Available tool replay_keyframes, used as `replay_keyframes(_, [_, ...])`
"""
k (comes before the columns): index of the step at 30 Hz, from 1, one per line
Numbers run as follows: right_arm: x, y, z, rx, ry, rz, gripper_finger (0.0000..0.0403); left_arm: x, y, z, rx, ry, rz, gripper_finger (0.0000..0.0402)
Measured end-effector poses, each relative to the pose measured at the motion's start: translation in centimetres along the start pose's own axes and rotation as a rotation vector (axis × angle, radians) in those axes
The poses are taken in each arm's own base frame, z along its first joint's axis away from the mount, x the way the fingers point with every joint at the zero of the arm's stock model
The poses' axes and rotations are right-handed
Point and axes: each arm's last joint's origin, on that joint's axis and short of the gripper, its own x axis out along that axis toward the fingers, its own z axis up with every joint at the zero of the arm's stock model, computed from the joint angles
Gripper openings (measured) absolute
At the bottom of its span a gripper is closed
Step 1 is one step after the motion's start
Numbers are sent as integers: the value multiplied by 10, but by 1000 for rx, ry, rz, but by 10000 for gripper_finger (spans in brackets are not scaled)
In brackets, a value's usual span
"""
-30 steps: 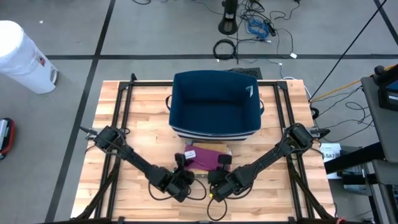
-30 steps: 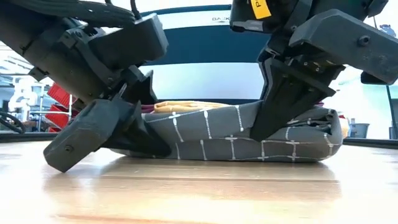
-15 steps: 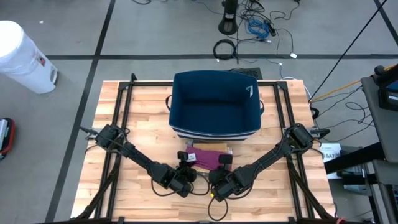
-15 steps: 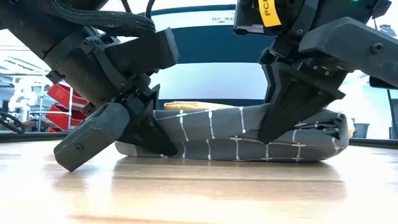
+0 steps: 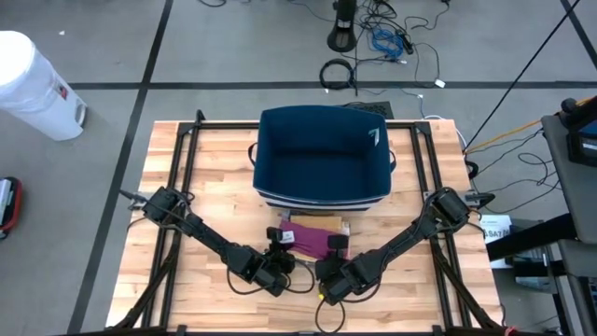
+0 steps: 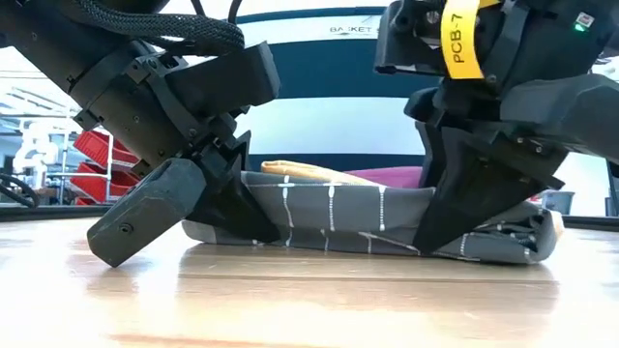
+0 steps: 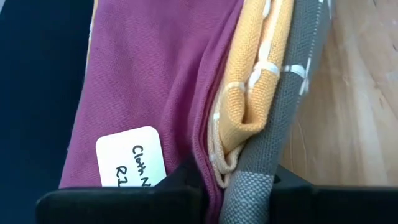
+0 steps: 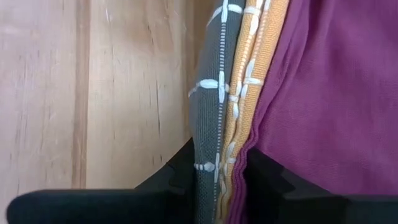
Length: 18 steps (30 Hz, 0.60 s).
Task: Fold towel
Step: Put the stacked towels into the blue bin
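Note:
A folded stack [image 5: 311, 236] lies in front of the navy basket [image 5: 322, 154]. It has a grey towel with white lines [image 6: 329, 217] at the bottom, an orange layer [image 6: 309, 172] in the middle and a purple cloth [image 6: 392, 177] on top. The stack's underside rests on the wooden table. My left gripper [image 5: 278, 243] is shut on the stack's left end. My right gripper [image 5: 333, 248] is shut on its right end. My left gripper pinches the stack's left end between its two fingers, with the purple edge [image 7: 202, 146], the orange fold [image 7: 239, 124] and the grey edge [image 7: 273, 137] between them. It comes slanting down from the near left. That end sits low on the table. My right gripper has the grey towel's edge [image 8: 208, 124] and the orange layer [image 8: 239, 118] between its two fingers, which lie against them on both sides. The purple cloth's edge is also in the hold. It slants steeply down from the near right. This end rests on the table.
The navy basket stands just behind the stack. A black frame [image 5: 182, 177] runs along both sides of the wooden table [image 5: 215, 159]. A white label [image 7: 130, 155] is fixed to the purple cloth. Bare wood lies left, right and in front of the stack.
My right gripper has gone down at the stack's right end. That end already lay on the table and still does. The left end has stayed where it was.

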Motion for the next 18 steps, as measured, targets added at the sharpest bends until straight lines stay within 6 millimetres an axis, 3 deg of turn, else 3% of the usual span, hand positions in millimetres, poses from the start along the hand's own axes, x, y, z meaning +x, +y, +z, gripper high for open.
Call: replay_keyframes(18, [0, 5, -11, -14, 33, -11, 151, -1, -2, 0, 11, -8, -5, 45])
